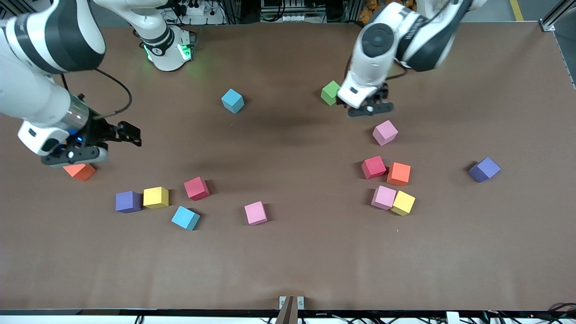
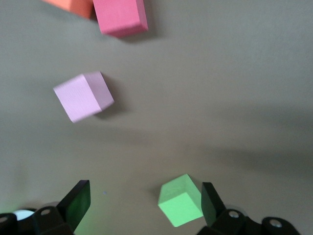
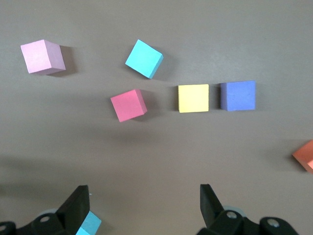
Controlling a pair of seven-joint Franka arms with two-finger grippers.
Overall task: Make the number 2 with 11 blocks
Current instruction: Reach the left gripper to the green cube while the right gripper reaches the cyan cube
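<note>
The blocks lie scattered on the brown table, and no number 2 shows. Toward the left arm's end are a green block [image 1: 330, 92] [image 2: 181, 200], pink [image 1: 385, 132] [image 2: 83, 96], red [image 1: 373, 167], orange [image 1: 398, 173], pink [image 1: 383, 197] and yellow [image 1: 403, 203]. Toward the right arm's end are orange [image 1: 79, 171], yellow [image 1: 156, 197], red [image 1: 196, 188], light blue [image 1: 185, 218] and pink [image 1: 255, 213]. Another light blue [image 1: 232, 100] sits mid-table. My left gripper [image 1: 344, 102] [image 2: 145, 205] is open above the green block. My right gripper [image 1: 129, 133] [image 3: 144, 208] hangs open and empty over bare table.
One purple cube [image 1: 128, 201] stands just beside the yellow block near the right arm's end. Another purple cube [image 1: 484, 169] stands alone toward the left arm's end. The right arm's base [image 1: 168, 49] stands at the table's back edge. Bare table lies along the edge nearest the front camera.
</note>
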